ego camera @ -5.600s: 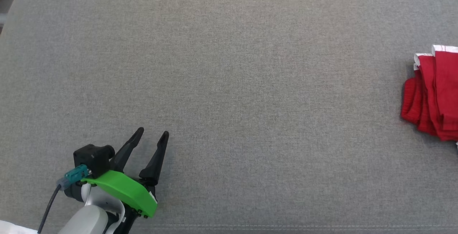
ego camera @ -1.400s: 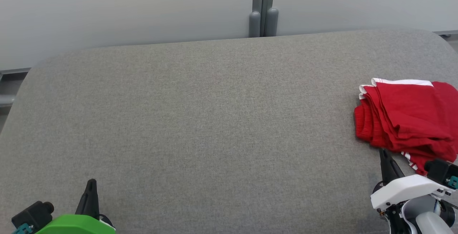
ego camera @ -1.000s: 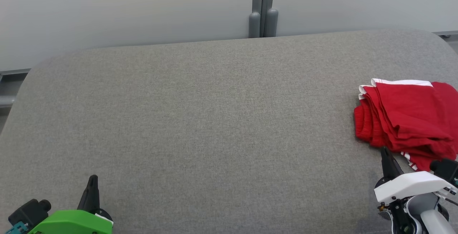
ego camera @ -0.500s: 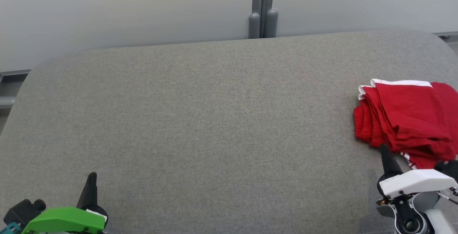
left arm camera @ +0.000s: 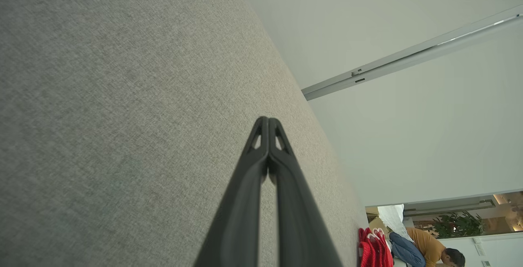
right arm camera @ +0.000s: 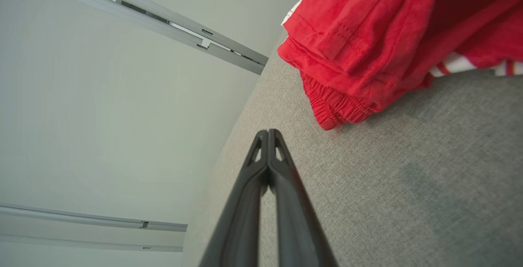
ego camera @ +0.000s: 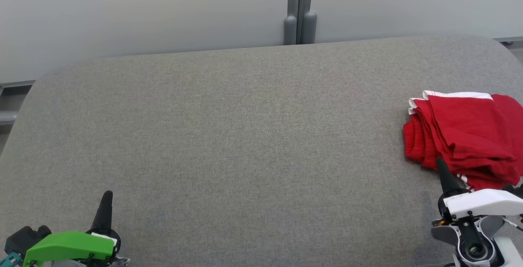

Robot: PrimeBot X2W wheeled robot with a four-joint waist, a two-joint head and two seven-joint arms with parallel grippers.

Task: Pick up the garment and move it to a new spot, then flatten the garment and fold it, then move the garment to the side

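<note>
1. Left gripper (ego camera: 107,194): at the lower left of the head view, over the grey padded surface (ego camera: 245,136). Its two dark fingers are pressed together along their length (the left wrist view shows the tips (left arm camera: 267,120) meeting) and nothing is between them.
2. Grey padded surface: bare fabric across the middle. Behind its far edge stand pale wall panels (ego camera: 143,10) joined at a grey post (ego camera: 300,10).
3. Right gripper (ego camera: 439,162): at the lower right, fingers pressed together, pinching nothing. In the right wrist view its tips (right arm camera: 267,132) point toward the garment's gathered waistband, near it but apart.
4. Garment (ego camera: 466,136): red with white trim, folded into a stack of layers, lying on the surface at its right side, partly cut off by the picture's right edge.
</note>
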